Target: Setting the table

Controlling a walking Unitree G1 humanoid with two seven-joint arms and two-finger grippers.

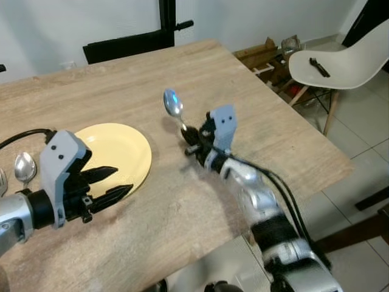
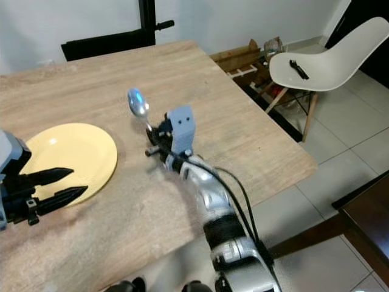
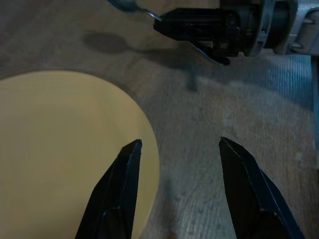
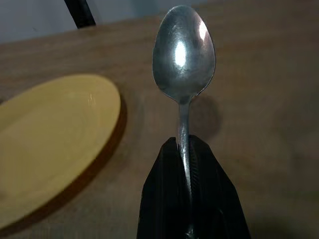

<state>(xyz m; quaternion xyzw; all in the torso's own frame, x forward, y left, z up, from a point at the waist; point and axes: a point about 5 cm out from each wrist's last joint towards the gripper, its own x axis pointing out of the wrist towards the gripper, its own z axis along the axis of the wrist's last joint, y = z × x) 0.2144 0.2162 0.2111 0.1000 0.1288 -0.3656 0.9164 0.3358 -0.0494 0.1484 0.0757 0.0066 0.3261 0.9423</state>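
Observation:
My right gripper (image 1: 189, 135) is shut on the handle of a silver spoon (image 1: 173, 104), holding it above the wooden table (image 1: 255, 121) just right of the yellow plate (image 1: 124, 152). The spoon's bowl (image 4: 183, 47) points up and away from the fingers. Over the plate's near right rim my left gripper (image 1: 112, 182) stands open, with nothing between its fingers (image 3: 117, 191). A second spoon (image 1: 25, 167) lies on the table left of the plate.
A white chair (image 1: 337, 64) stands off the table's right side, with wooden items on the floor behind it. A black chair back (image 1: 130, 44) is at the far edge. The table's right edge and near corner are close to my right arm.

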